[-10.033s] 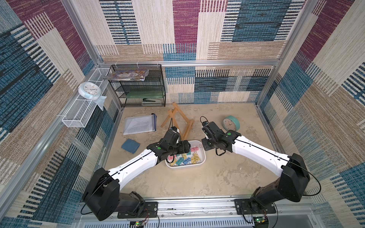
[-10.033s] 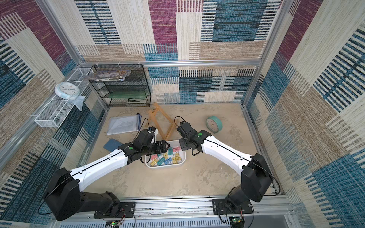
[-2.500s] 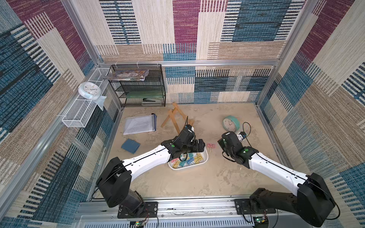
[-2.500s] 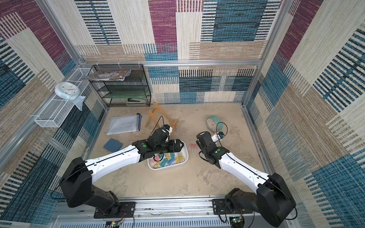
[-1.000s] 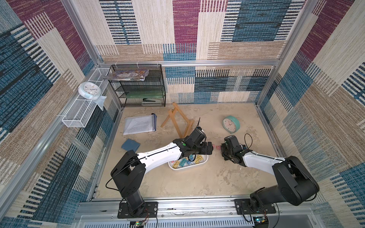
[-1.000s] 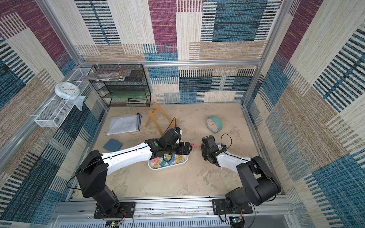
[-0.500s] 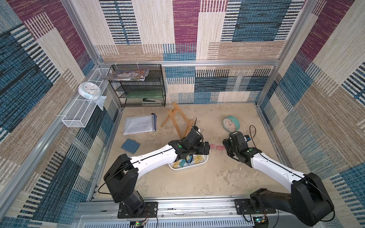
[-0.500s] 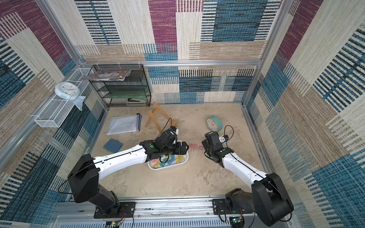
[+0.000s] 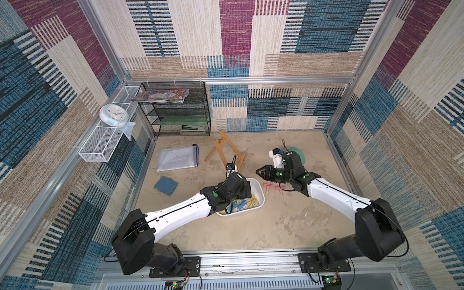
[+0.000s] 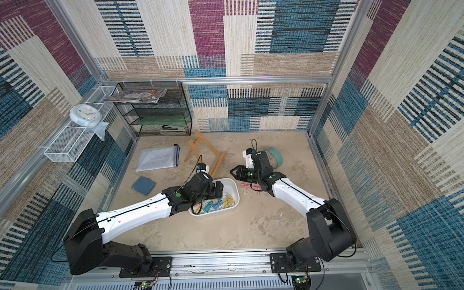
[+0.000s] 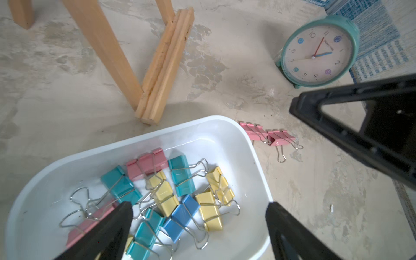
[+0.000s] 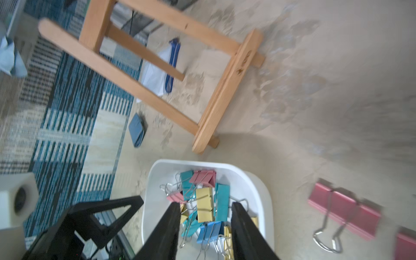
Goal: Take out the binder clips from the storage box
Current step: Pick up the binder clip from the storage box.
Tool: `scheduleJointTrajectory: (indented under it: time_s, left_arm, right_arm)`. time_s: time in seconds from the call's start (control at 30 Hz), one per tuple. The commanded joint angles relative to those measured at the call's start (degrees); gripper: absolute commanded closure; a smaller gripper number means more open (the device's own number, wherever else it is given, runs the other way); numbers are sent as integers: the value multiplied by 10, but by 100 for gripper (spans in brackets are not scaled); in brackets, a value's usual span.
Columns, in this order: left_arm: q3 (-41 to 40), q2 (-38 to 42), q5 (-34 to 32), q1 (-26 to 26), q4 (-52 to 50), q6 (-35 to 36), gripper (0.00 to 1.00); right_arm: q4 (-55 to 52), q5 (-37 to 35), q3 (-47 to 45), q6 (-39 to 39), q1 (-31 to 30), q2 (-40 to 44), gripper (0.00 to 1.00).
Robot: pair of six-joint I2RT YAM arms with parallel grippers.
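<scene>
Clips: most binder clips [image 11: 180,180] lie tangled in the storage box [image 11: 225,126]; two pink clips [image 11: 270,136] sit on the surface [image 11: 225,67] just beside it. My left gripper [image 11: 198,206] hangs spread wide over the pile; my right gripper [image 12: 205,203] is part-open and empty. Risk: interlocked wire handles [image 11: 198,165] drag neighbours along or tip the box.

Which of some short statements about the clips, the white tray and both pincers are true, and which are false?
Two pink metal-handled binder clips lie on the table outside the shallow white plastic tray. True.
The tray is empty. False: yellow, teal, blue and pink clips lie in it.
The left pincer is open above the tray. True.
The right pincer grips a pink clip. False: it is open and holds nothing.
</scene>
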State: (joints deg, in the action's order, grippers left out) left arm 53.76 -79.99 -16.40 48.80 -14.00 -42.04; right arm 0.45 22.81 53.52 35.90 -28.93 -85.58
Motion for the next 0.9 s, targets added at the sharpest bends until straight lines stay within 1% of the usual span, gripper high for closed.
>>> scheduleJointTrajectory:
  time_s: [0.0, 0.13, 0.23, 0.4, 0.5, 0.67, 0.87]
  left_arm:
    - [-14, 14, -23, -5, -14, -5, 3]
    - [-32, 25, -16, -7, -12, -15, 3]
    - [-45, 32, -13, -7, -1, -23, 3]
    - [-44, 31, -16, -9, -2, -23, 3]
    - [-46, 29, -12, -11, 1, -21, 2]
    - [-48, 19, 5, -14, 4, -26, 2]
    - [-50, 13, 21, -19, 3, -30, 2]
  right_arm:
    - [-55, 50, 38, -60, -19, -42, 58]
    - [-100, 32, 88, -83, -45, -101, 58]
    - [-126, 26, 119, -92, -54, -135, 58]
    - [-165, 29, 155, -106, -60, -181, 58]
    - [-177, 21, 161, -115, -67, -194, 58]
    - [-193, 30, 166, -123, -70, -215, 58]
    - [-202, 32, 170, -129, -72, -221, 58]
